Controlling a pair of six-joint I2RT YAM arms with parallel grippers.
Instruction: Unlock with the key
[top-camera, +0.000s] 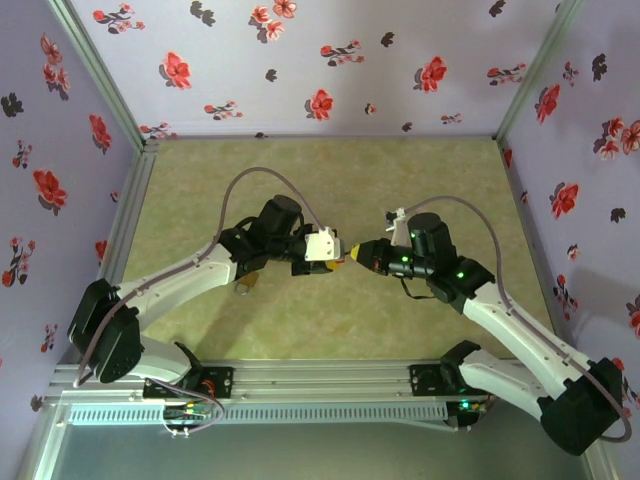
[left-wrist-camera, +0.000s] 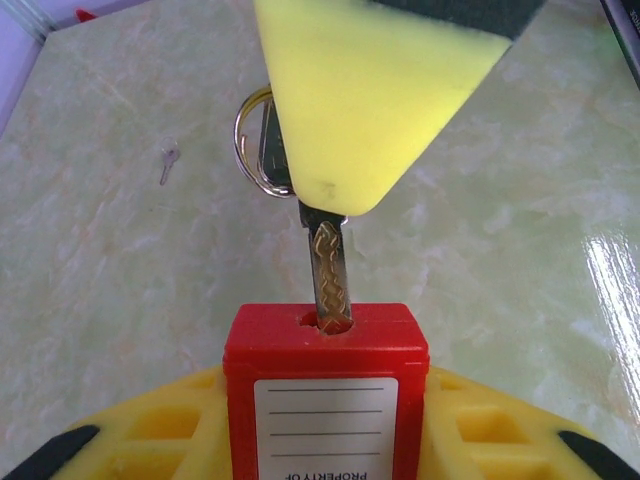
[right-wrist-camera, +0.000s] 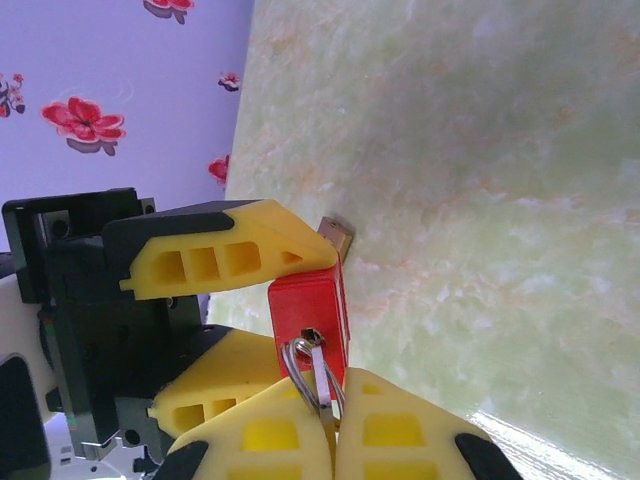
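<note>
The key (left-wrist-camera: 331, 275) sits tip-first in the keyway of the red padlock (left-wrist-camera: 325, 345), with most of the blade outside. The right gripper (right-wrist-camera: 330, 425) is pinched tight on the key's head, and the left gripper (left-wrist-camera: 325, 405) is clamped around the lock body. The blade lines up straight with the slot, so I'd guess it needs pushing deeper along that axis, then a twist.
</note>
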